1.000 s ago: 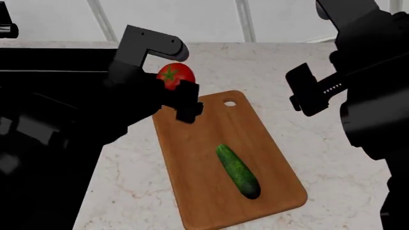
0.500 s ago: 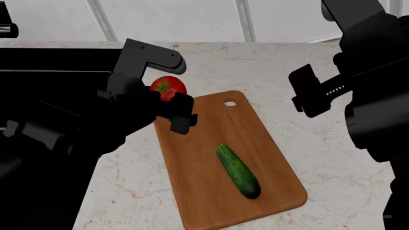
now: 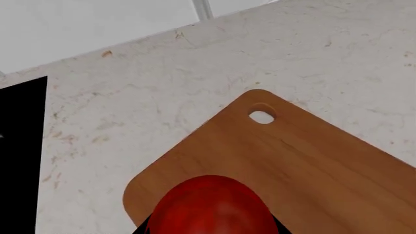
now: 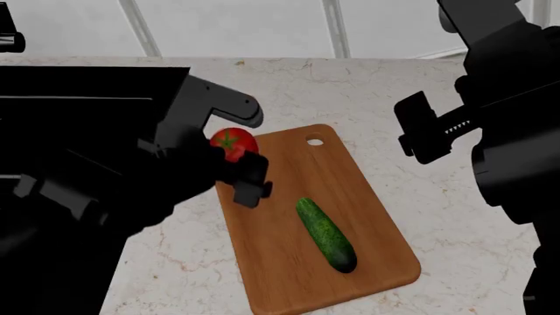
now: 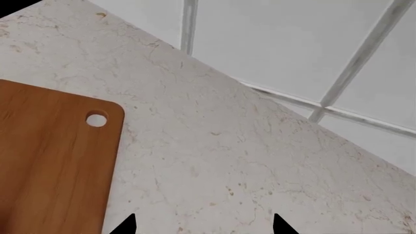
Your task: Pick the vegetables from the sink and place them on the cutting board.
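Note:
My left gripper (image 4: 238,163) is shut on the red tomato (image 4: 233,144) and holds it just above the far left corner of the orange-brown cutting board (image 4: 289,249). The tomato fills the near edge of the left wrist view (image 3: 209,207), with the board (image 3: 312,165) under it. The dark-green cucumber (image 4: 326,234) lies on the board's middle, toward the near end. My right gripper (image 5: 201,226) is open and empty, held above the counter to the right of the board (image 5: 46,161). The black sink (image 4: 70,98) is at the left, mostly hidden by my left arm.
The pale marble counter (image 4: 420,197) surrounds the board. A white tiled wall (image 4: 262,26) runs along the back. The sink's edge shows as a black strip in the left wrist view (image 3: 19,161). The board's hole (image 4: 314,141) is at its far end.
My left gripper has carried the tomato down and toward me, from the counter behind the board to over the board's far left corner. The right arm has barely moved.

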Available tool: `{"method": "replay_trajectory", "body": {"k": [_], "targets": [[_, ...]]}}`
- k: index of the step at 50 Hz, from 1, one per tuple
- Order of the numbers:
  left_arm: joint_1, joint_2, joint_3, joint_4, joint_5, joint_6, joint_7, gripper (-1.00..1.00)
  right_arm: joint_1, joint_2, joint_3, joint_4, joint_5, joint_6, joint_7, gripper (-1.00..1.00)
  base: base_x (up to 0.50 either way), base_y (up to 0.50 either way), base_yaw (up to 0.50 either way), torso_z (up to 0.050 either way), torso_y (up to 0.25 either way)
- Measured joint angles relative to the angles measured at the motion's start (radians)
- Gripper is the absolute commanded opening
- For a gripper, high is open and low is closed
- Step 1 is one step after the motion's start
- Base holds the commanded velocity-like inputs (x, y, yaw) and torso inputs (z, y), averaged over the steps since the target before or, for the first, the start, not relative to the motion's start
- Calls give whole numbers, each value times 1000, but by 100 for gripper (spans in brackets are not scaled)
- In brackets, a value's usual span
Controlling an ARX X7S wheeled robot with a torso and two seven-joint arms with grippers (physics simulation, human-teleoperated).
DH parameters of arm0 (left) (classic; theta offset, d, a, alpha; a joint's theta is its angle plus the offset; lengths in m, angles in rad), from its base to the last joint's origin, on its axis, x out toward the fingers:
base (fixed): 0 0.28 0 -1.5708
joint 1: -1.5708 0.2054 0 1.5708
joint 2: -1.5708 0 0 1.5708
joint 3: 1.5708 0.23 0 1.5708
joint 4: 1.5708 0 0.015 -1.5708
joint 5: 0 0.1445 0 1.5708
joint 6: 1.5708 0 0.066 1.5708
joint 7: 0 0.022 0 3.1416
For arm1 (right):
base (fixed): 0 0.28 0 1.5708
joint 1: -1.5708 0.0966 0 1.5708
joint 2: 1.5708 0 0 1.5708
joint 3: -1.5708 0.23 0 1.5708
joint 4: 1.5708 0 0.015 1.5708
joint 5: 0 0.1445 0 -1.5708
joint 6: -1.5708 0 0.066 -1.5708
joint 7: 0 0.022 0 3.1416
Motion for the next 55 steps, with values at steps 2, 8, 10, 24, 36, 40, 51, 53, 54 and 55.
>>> {"method": "replay_trajectory", "body": {"k": [2, 8, 10, 24, 36, 40, 51, 53, 54, 55], "targets": [[2, 0, 0, 2, 4, -3, 0, -100, -1, 0, 0, -1, 0, 1, 0, 100, 0, 0, 0, 0, 0], [7, 0, 0, 7, 18, -11, 3, -100, 0, 0, -3, -3, 1, 4, 0, 100, 0, 0, 0, 0, 0], [9, 0, 0, 9, 23, -13, 4, -100, 0, -1, -4, -3, 2, 5, 0, 100, 0, 0, 0, 0, 0], [3, 0, -13, 15, 29, -11, -2, 100, -6, -1, -5, -9, 7, 10, -1, 100, 0, 0, 0, 0, 0], [-35, -2, -28, 32, 20, 18, -11, 100, -9, 0, -4, -19, 10, 18, -1, 100, 0, 0, 0, 0, 0], [-50, -13, -37, 56, 15, 27, -24, 100, -10, 0, -3, -22, 11, 20, -1, 100, 0, 0, 0, 0, 0], [-69, -121, -73, 265, 28, 117, -149, 100, -26, -4, 28, -51, 12, 21, 18, 100, 0, 0, 0, 0, 0], [-68, -151, -81, 321, 33, 139, -183, 100, -32, -10, 46, -64, 11, 27, 29, 100, 0, 0, 0, 0, 0], [-66, -166, -85, 347, 36, 150, -199, 100, -36, -13, 56, -70, 10, 30, 36, 100, 0, 0, 0, 0, 0], [-64, -180, -89, 373, 38, 161, -214, 100, -41, -17, 68, -77, 9, 34, 44, 100, 0, 0, 0, 0, 0]]}}
